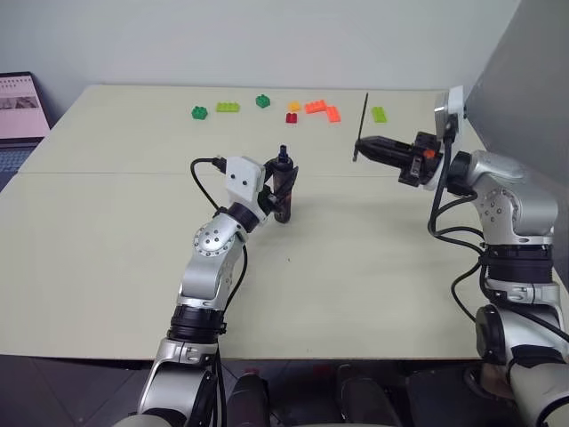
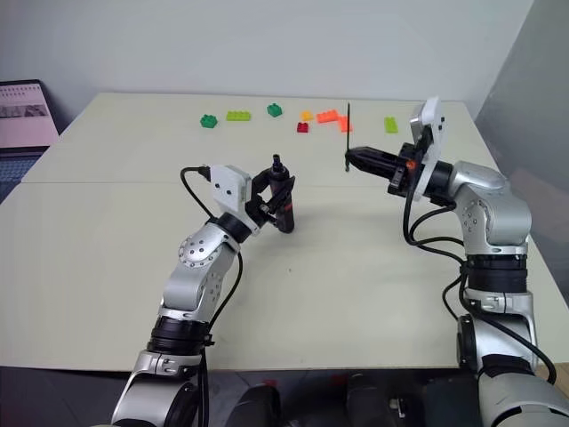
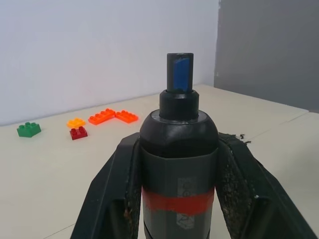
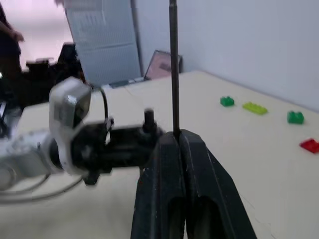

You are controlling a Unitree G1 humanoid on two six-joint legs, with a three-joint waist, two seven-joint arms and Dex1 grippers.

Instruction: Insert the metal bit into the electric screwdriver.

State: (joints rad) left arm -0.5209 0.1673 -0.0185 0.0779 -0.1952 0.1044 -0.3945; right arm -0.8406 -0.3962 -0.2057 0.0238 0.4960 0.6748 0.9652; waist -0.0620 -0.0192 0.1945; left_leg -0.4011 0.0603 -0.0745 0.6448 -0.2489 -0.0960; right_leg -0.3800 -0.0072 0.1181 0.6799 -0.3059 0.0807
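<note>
1. Pale cream table [image 1: 107,267] under a plain white wall, with a laptop [image 1: 20,111] at its far left edge; the print on the screen is too small to read.
2. Left gripper [image 1: 283,191] is clamped on the electric screwdriver [image 1: 284,182], held upright above the table's middle, narrow tip up.
3. In the left wrist view the screwdriver body carries a red band [image 3: 178,203] and a grey label [image 3: 184,189] whose writing cannot be made out; the tip socket shows blue [image 3: 180,74].
4. Right gripper [image 1: 360,145] pinches the metal bit [image 1: 363,120] between closed fingers; the bit stands near upright, to the right of the screwdriver and apart from it.
5. Green, yellow, red and orange toy bricks [image 1: 322,108] lie scattered along the far edge.
</note>
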